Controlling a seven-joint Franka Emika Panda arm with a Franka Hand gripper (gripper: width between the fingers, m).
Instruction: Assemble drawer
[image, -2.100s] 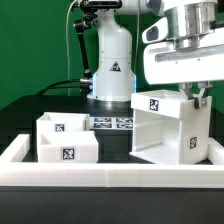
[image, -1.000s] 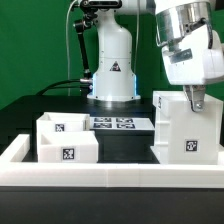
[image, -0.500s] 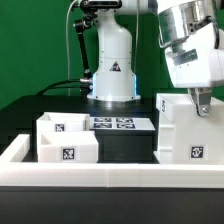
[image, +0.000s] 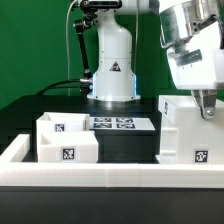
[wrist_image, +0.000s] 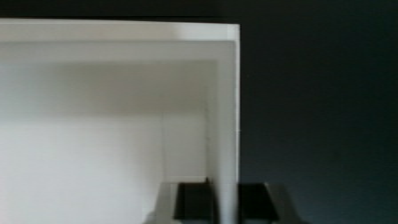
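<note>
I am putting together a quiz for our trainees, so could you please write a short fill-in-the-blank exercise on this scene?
1. In the exterior view, the housing stands on the ____ side.
2. The number of open-top boxes is ____.
3. In the wrist view, the housing's thin wall stands ____ the fingers of the claw.

Missing words: right; two; between.

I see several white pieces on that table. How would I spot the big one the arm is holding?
Look inside the low white border wall, at the exterior view's right end. There stands the large white cube-shaped plastic housing, its wall pinched by the gripper. It towers over the two small open-top boxes opposite.
</note>
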